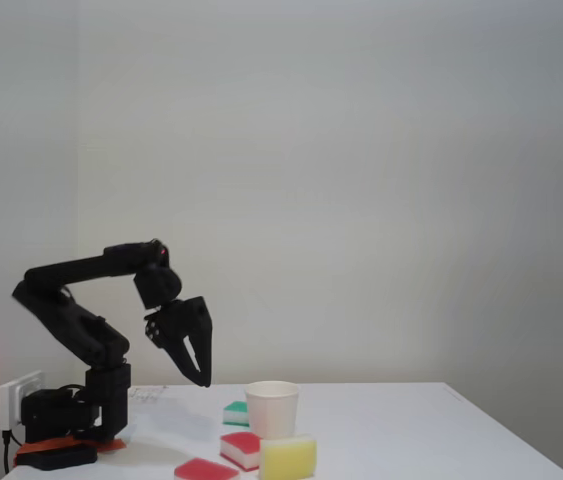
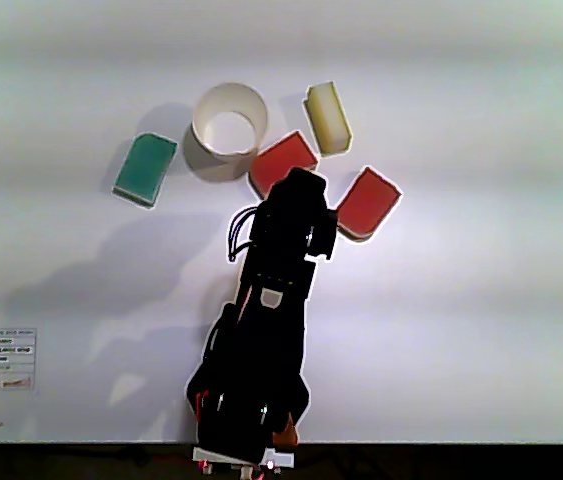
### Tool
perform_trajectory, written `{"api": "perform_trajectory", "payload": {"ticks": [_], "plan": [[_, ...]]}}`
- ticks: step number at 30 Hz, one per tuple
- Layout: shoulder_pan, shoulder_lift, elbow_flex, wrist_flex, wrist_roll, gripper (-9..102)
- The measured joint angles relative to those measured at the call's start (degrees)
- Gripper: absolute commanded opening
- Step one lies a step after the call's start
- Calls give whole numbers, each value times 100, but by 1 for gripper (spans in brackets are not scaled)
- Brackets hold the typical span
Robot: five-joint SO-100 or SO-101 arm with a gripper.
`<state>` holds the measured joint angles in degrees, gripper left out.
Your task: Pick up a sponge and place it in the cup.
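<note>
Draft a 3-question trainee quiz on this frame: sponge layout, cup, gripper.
1. True or false: in the fixed view the gripper grips a sponge.
2. In the other view, which sponge lies nearest the cup? A) green sponge B) red sponge by the cup C) red sponge on the right
3. How many sponges are on the table, counting the yellow sponge?

Key
1. False: it hangs above the table, holding nothing.
2. B, it sits right by the cup's base.
3. Four.
</note>
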<state>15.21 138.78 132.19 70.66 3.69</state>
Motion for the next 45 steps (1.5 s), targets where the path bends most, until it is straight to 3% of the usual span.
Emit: {"api": "perform_trajectory", "payload": {"ticks": [9,22,31,38,45], "plan": [[1055,-1740,-1327,-378,-853,0],[2083,-2830,-976,-1969,-2004,4],[2259,-2821,-211,-2760,-2206,18],[2171,-2821,-79,-3120,-2435,38],[2206,-2856,-79,-3270,-2760,44]]}}
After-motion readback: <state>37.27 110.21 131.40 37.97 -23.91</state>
